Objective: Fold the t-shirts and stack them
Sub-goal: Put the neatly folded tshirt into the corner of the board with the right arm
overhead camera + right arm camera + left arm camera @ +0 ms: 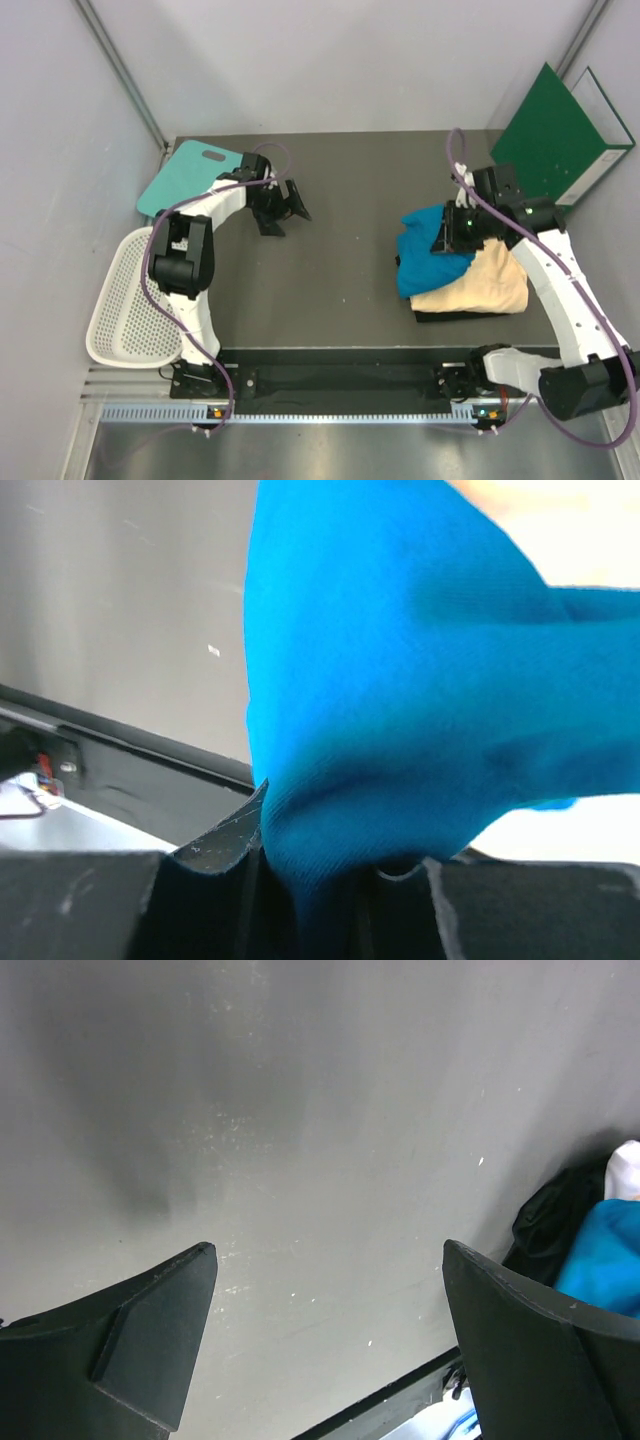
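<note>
The dark grey table top (340,290) carries everything. At its left edge sits a white mesh plastic basket (120,310), with a flat teal board with a handle hole (185,172) behind it. A dark green folder (550,135) leans at the far right corner.

The cloth lies in the table's right half. A bright blue soft t-shirt (422,258), crumpled, is draped against the left side of a pale cream-yellow folded t-shirt (485,285), and the two touch. A dark layer (440,316) shows under the cream bundle's near edge; whether it is another shirt cannot be told.

The right gripper (452,232) is at the blue shirt's far right part, and its wrist view shows the jaws pinched narrow on a fold of blue cloth. The left gripper (280,212) hovers over bare table, well apart from the shirts, jaws spread wide on nothing.

The step looks like settling the blue shirt onto the bundle to lay it flat. Doing it well probably means lifting high enough to clear the cream shirt without dragging its fold open. The shirt would then go down on the cream shirt, where the right gripper lets it go.
</note>
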Action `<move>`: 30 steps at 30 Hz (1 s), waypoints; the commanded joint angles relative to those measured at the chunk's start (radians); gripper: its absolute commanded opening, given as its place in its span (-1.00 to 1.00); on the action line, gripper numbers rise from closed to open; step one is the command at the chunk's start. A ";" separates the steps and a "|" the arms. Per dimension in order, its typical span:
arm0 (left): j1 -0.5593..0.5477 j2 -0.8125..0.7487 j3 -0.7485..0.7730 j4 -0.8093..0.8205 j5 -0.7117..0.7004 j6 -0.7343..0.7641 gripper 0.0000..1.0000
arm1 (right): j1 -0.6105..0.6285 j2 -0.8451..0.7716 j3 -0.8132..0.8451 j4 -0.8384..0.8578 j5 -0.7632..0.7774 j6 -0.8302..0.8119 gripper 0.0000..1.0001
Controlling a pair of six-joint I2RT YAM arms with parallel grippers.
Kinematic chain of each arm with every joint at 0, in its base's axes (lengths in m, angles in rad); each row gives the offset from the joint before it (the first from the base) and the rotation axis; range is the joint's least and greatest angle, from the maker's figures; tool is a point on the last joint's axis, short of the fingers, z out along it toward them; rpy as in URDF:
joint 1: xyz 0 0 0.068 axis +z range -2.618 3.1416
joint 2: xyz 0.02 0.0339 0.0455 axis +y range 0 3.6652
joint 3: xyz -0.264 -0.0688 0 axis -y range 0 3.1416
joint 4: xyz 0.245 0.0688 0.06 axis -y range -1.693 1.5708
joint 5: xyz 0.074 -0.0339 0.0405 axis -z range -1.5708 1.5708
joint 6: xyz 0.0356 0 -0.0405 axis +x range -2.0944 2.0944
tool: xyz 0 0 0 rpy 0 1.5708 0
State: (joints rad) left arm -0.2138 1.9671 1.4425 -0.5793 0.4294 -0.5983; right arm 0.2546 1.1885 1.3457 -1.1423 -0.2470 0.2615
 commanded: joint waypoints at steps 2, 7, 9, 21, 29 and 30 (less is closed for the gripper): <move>-0.016 -0.024 0.036 0.013 0.016 0.022 0.97 | -0.115 -0.085 -0.140 -0.008 -0.005 -0.027 -0.71; -0.027 -0.020 0.033 0.007 0.019 0.029 0.97 | -0.224 -0.087 -0.189 -0.016 0.044 -0.035 -0.68; -0.029 -0.017 0.033 -0.001 0.022 0.029 0.97 | -0.247 -0.061 -0.175 -0.034 0.067 -0.025 -0.69; -0.047 0.025 0.053 -0.011 0.035 0.037 0.97 | -0.359 -0.006 -0.100 -0.094 0.195 0.001 -0.75; -0.068 0.084 0.111 -0.037 0.045 0.046 0.97 | -0.396 0.000 -0.123 -0.097 0.242 0.025 -0.85; -0.073 0.085 0.116 -0.039 0.046 0.046 0.97 | -0.400 0.002 -0.134 -0.096 0.267 0.028 -0.87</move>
State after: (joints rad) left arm -0.2726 2.0361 1.5066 -0.6022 0.4561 -0.5724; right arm -0.1120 1.1919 1.1988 -1.2293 -0.0647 0.2668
